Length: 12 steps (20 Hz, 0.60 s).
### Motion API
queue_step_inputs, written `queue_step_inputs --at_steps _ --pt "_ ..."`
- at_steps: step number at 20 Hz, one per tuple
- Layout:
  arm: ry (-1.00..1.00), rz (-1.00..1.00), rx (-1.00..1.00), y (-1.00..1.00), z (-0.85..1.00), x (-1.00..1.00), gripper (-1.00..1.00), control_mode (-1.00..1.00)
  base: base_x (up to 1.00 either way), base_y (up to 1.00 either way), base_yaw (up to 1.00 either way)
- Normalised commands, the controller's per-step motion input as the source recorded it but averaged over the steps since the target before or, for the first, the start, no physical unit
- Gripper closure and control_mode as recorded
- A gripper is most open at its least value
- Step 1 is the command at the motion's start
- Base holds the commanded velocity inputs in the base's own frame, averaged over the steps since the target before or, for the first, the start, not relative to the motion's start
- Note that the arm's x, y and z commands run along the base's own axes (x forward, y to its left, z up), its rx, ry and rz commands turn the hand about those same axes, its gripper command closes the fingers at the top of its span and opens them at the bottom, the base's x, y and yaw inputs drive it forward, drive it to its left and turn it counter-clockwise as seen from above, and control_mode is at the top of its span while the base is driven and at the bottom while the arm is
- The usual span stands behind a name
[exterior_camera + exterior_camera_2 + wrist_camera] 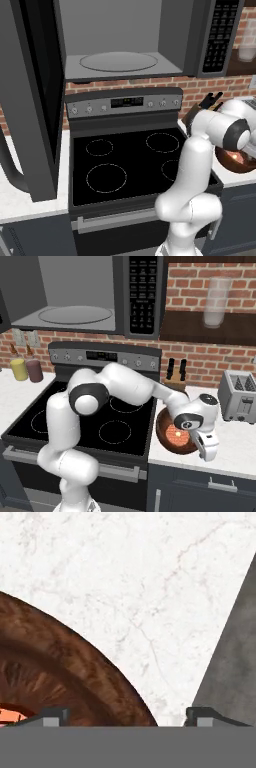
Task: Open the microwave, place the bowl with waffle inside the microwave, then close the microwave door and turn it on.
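Note:
The microwave (120, 45) (75, 291) hangs above the stove with its grey inside and glass turntable (118, 61) showing. The microwave door (30, 100) stands swung wide to the left. On the white counter right of the stove sits the reddish-brown bowl (172, 443) (240, 165) (75, 667), with orange waffle (175, 435) (7, 716) in it. My gripper (207, 448) (130, 717) points down over the bowl's near rim. It is open: one fingertip (55, 714) is over the bowl's inside and the other is outside the rim. Nothing is held.
The black stove (125, 160) (100, 416) lies under the arm. A toaster (240, 396) stands right of the bowl, a knife block (176, 373) behind it, and a glass jar (216, 303) on the shelf above. Two bottles (27, 368) are at far left. The counter's front edge is close by.

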Motion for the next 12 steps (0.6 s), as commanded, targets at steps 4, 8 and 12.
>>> queue_step_inputs --at_steps 4,8,12 --pt "-0.05 0.00 0.00 0.20 -0.02 -0.01 1.00 -1.00 0.00 0.00 0.00" --pt "-0.06 -0.01 0.00 0.10 0.00 0.00 1.00 -1.00 0.00 0.00 0.00" --pt "-0.05 -0.01 0.00 0.23 -0.03 0.00 1.00 -1.00 0.00 0.00 0.00"
